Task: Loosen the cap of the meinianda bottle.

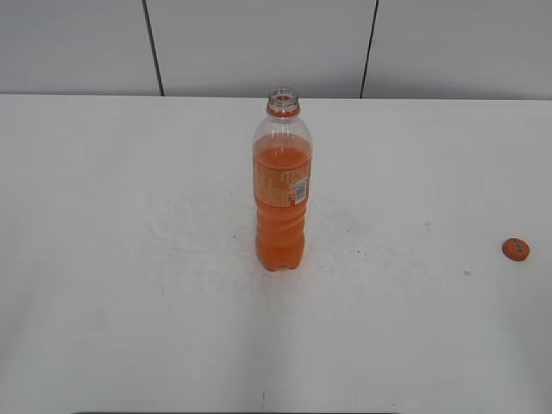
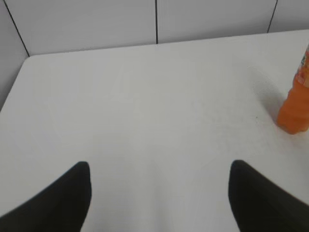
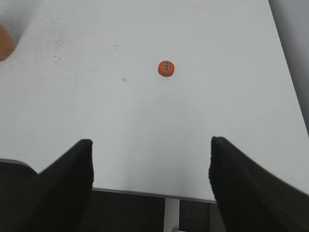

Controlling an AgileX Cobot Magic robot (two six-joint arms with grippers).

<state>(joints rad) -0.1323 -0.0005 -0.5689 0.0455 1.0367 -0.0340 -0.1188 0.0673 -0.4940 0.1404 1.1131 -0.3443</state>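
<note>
The meinianda bottle [image 1: 282,194] stands upright at the middle of the white table with its mouth open and its orange neck ring showing. Its lower part shows at the right edge of the left wrist view [image 2: 295,106], and a bit of it at the left edge of the right wrist view [image 3: 5,42]. The orange cap [image 1: 515,249] lies flat on the table at the far right, apart from the bottle; it also shows in the right wrist view [image 3: 166,68]. My left gripper [image 2: 159,166] is open and empty. My right gripper [image 3: 150,145] is open and empty, over the table's front edge.
The white table [image 1: 129,259] carries small dark specks around the bottle. A grey panelled wall [image 1: 259,43] stands behind it. The table's front edge with a dark gap below [image 3: 145,208] shows in the right wrist view.
</note>
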